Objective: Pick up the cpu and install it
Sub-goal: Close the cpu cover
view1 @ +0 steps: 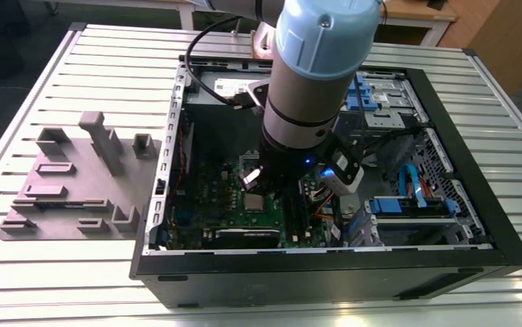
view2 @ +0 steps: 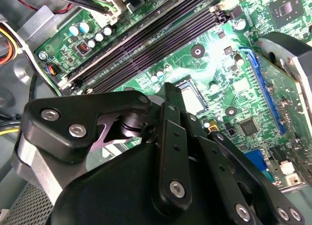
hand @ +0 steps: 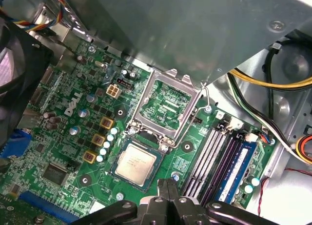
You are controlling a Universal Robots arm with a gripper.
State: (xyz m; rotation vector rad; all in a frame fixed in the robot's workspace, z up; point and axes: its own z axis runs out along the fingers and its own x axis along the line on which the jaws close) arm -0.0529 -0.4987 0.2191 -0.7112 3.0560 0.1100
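**Jaws clenched, empty, beside cpu in socket**

Jaws: pressed together, nothing between them. Gripper [hand: 168,185]: low over the green motherboard [hand: 63,137], tips just beside the cpu [hand: 138,162], no contact visible in the first wrist view. Cpu: flat in its socket, silvery top up, next to the swung-open metal frame [hand: 165,105]. Arm [view1: 315,68]: upright in the exterior view, wrist pointing straight down into the open computer case [view1: 334,276]. Grey tray [view1: 61,197]: on the slatted table [view1: 24,272], to the exterior view's left of the case.
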